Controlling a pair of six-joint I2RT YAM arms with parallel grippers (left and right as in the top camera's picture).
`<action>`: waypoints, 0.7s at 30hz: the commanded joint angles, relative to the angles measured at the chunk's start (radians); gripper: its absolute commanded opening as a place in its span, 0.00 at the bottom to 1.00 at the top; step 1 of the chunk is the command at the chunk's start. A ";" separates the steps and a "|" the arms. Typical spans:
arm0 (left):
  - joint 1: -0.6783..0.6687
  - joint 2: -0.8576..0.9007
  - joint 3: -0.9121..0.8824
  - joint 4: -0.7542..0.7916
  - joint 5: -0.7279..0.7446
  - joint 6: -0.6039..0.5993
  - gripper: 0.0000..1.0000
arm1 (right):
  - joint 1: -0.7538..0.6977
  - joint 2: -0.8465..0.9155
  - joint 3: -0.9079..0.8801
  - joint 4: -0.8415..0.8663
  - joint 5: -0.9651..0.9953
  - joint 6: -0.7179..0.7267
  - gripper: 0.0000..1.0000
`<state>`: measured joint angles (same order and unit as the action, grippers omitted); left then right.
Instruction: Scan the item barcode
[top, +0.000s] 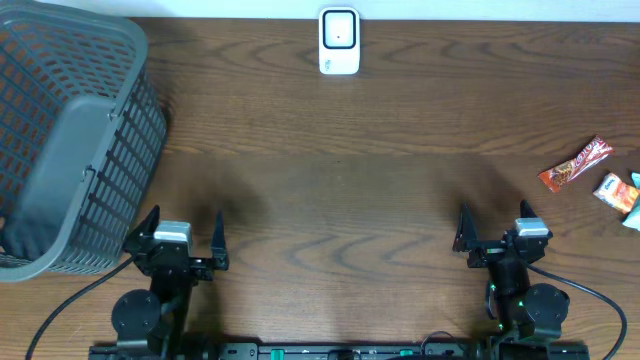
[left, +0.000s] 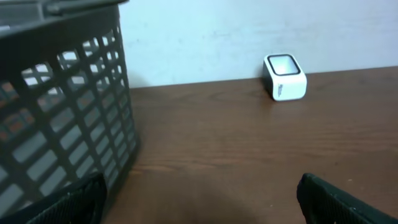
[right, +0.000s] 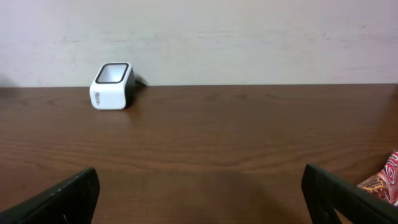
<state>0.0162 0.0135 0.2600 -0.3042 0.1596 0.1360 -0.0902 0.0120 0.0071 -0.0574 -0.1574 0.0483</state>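
A white barcode scanner (top: 339, 41) with a dark window stands at the far edge of the wooden table, also seen in the left wrist view (left: 285, 76) and the right wrist view (right: 112, 85). At the right edge lie snack items: a red-orange wrapper (top: 576, 165) and a white and orange packet (top: 615, 192). A patterned wrapper (right: 382, 180) shows at the right border of the right wrist view. My left gripper (top: 185, 232) (left: 202, 199) moves above the table near the front edge, open and empty. My right gripper (top: 495, 235) (right: 202, 196) is also open and empty, well short of the snacks.
A large grey slatted basket (top: 70, 140) fills the left side, close to the left gripper and filling the left of its view (left: 62, 106). A third packet (top: 633, 215) pokes in at the right edge. A pale wall backs the table.
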 joint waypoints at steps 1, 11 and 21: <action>-0.016 -0.011 -0.038 0.031 0.012 0.013 0.98 | 0.006 -0.005 -0.002 -0.004 0.002 0.006 0.99; -0.038 -0.012 -0.210 0.164 0.013 0.013 0.98 | 0.006 -0.005 -0.002 -0.004 0.002 0.006 0.99; -0.042 -0.012 -0.222 0.171 0.005 0.013 0.98 | 0.006 -0.005 -0.002 -0.004 0.002 0.006 0.99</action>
<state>-0.0227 0.0109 0.0658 -0.1291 0.1589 0.1360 -0.0902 0.0120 0.0067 -0.0570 -0.1574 0.0483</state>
